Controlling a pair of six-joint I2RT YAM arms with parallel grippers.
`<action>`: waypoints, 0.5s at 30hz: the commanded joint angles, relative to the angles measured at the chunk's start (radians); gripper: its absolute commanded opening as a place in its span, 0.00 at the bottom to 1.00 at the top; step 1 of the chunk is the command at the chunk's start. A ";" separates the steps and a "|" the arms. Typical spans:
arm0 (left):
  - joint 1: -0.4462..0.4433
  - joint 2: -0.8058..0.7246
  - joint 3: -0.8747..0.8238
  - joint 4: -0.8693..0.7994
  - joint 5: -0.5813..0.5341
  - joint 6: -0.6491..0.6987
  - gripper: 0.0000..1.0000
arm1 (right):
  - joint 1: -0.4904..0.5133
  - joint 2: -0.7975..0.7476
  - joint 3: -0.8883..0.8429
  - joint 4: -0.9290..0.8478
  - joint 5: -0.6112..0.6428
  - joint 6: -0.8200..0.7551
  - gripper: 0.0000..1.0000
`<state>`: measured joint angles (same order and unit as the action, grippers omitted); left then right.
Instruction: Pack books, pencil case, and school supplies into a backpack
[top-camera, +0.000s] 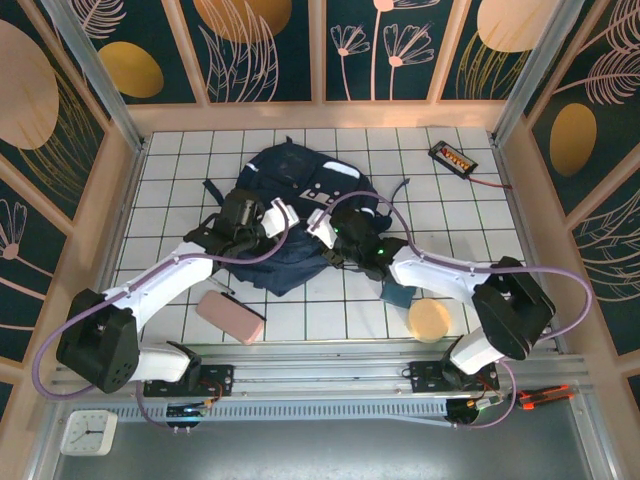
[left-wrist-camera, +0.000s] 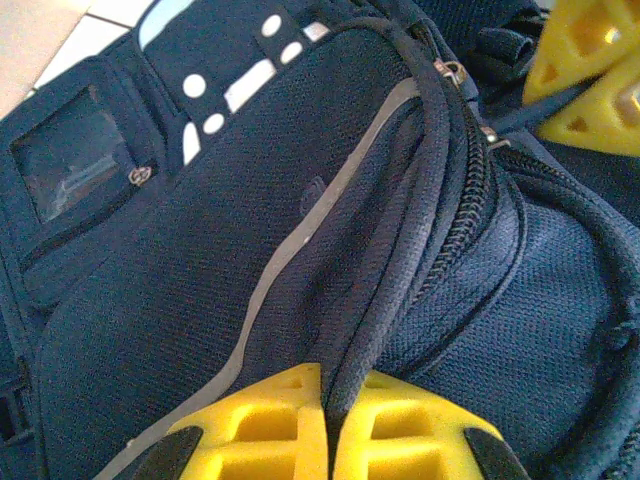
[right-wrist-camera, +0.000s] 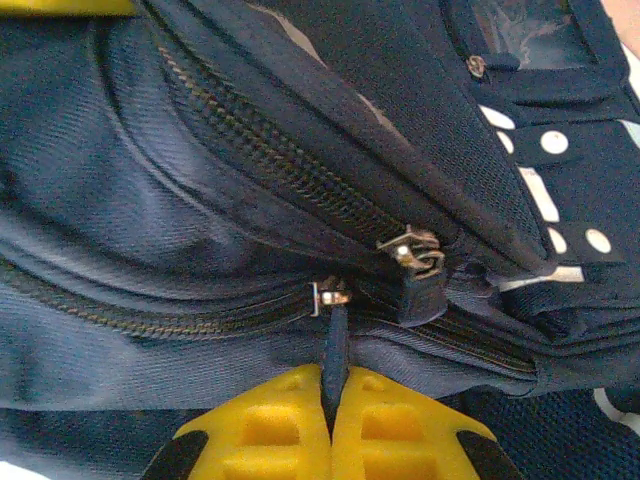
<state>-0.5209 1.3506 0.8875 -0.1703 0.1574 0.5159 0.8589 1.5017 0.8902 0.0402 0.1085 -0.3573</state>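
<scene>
The navy backpack (top-camera: 300, 180) lies in the middle of the tiled table, its front with the white trim (left-wrist-camera: 240, 90) facing up. My left gripper (left-wrist-camera: 335, 385) is shut on a corded fold of the backpack fabric (left-wrist-camera: 400, 250) beside a zip. My right gripper (right-wrist-camera: 332, 385) is shut on the dark zipper pull (right-wrist-camera: 335, 340) that hangs from a metal slider (right-wrist-camera: 330, 295); a second slider (right-wrist-camera: 415, 250) sits just beyond it. From above, both grippers (top-camera: 280, 222) (top-camera: 318, 228) meet over the bag's near part. The pink pencil case (top-camera: 230, 317) and the teal pad (top-camera: 400, 296) lie near the front edge. The books are out of view.
A round tan disc (top-camera: 430, 318) lies beside the teal pad under the right arm. A black device with orange buttons (top-camera: 452, 157) and its cable sit at the back right. Wooden walls close in the table; a small clock (top-camera: 88, 432) lies below the front rail.
</scene>
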 joint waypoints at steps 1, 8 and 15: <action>-0.016 -0.001 0.093 0.130 0.097 -0.113 0.00 | 0.079 -0.068 -0.019 0.148 -0.129 0.087 0.00; -0.018 0.046 0.186 0.052 0.094 -0.120 0.00 | 0.140 -0.129 -0.018 0.111 -0.044 0.077 0.00; -0.042 0.087 0.249 -0.018 0.034 -0.130 0.00 | 0.178 -0.184 0.008 0.019 -0.014 0.044 0.00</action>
<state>-0.5362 1.4212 1.0576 -0.3172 0.1482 0.4503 0.9691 1.3663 0.8612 0.0158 0.2096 -0.2871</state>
